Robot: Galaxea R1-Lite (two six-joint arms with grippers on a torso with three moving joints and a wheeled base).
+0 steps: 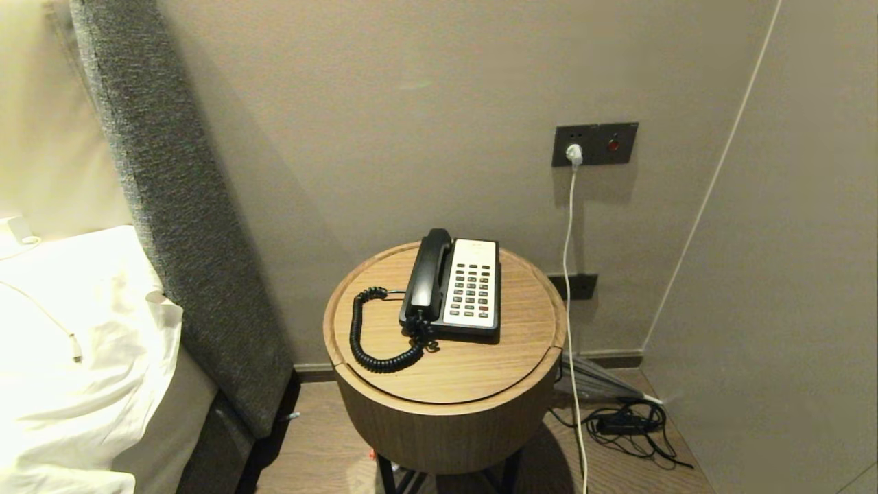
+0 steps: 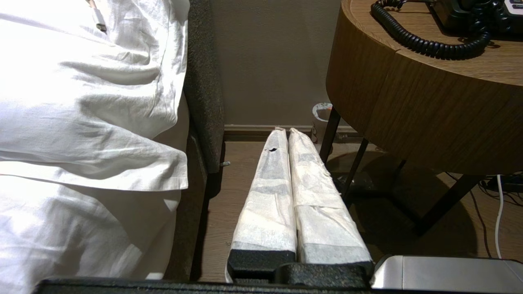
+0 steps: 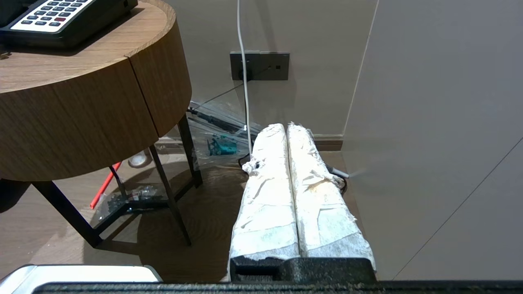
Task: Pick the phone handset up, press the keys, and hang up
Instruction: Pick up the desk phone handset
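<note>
The glossy black phone handset (image 1: 428, 276) lies in its cradle on the left side of the phone base (image 1: 488, 331). Its black coiled cord (image 1: 374, 350) loops over the round wooden side table (image 1: 453, 374). The keys (image 1: 472, 287) form a grid of dark buttons, one red, on the white faceplate; they also show in the right wrist view (image 3: 45, 16). Neither arm is in the head view. My left gripper (image 2: 284, 131) hangs low beside the table, shut and empty. My right gripper (image 3: 286, 125) hangs low on the table's other side, shut and empty too.
A bed with white linen (image 1: 75, 343) and a grey headboard (image 1: 178, 206) stands left of the table. On the wall sits a socket plate with a red button (image 1: 595, 144); a white cable (image 1: 571, 274) drops to tangled leads on the floor (image 1: 627, 425). A wall (image 1: 775, 274) closes the right.
</note>
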